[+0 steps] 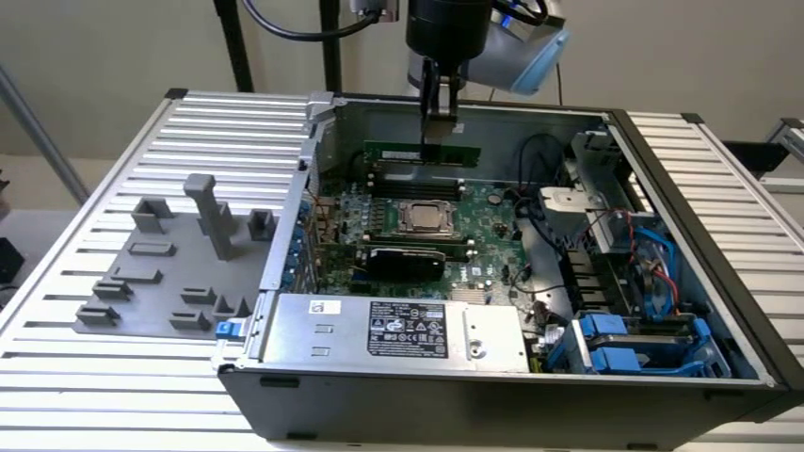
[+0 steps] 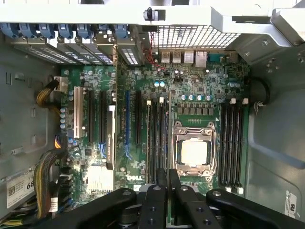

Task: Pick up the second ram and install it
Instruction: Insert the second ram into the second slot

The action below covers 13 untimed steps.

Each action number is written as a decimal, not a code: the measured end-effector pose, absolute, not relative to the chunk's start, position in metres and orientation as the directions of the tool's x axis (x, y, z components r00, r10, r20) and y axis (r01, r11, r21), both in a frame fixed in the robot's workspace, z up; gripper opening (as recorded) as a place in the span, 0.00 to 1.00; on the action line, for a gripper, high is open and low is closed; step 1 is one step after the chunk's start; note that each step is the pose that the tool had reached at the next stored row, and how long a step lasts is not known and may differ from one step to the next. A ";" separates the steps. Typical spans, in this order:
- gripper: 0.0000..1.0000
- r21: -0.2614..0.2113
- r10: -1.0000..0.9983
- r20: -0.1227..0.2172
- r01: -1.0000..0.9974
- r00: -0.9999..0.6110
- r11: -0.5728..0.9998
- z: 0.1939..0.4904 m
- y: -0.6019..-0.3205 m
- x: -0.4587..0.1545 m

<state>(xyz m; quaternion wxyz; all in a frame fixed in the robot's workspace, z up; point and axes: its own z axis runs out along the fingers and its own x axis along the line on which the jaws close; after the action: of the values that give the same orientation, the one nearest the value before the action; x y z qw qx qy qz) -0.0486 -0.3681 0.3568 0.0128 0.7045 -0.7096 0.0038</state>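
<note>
Room: plain pale wall [image 1: 113, 47] behind.
Surface: ribbed metal table [image 1: 113, 395], grey fixture tray [image 1: 164, 273] on it.
Case: open PC case [image 1: 503, 405] on table.
Motherboard [image 2: 143, 95]: printed "DELL".
Gripper [image 1: 440, 132]: clenched on second ram [image 1: 424, 153], upright above slots on near side of processor [image 1: 427, 217].
</note>
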 end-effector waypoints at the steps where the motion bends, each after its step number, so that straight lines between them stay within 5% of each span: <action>1: 0.00 0.013 -1.000 0.024 -1.000 -0.007 0.007 0.357 -0.368 -0.049; 13: 0.00 0.012 -1.000 0.023 -1.000 -0.008 0.008 0.345 -0.368 -0.048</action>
<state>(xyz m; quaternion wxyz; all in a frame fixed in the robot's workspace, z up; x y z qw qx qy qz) -0.0481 -0.3681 0.3447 0.0122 0.7043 -0.7098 0.0036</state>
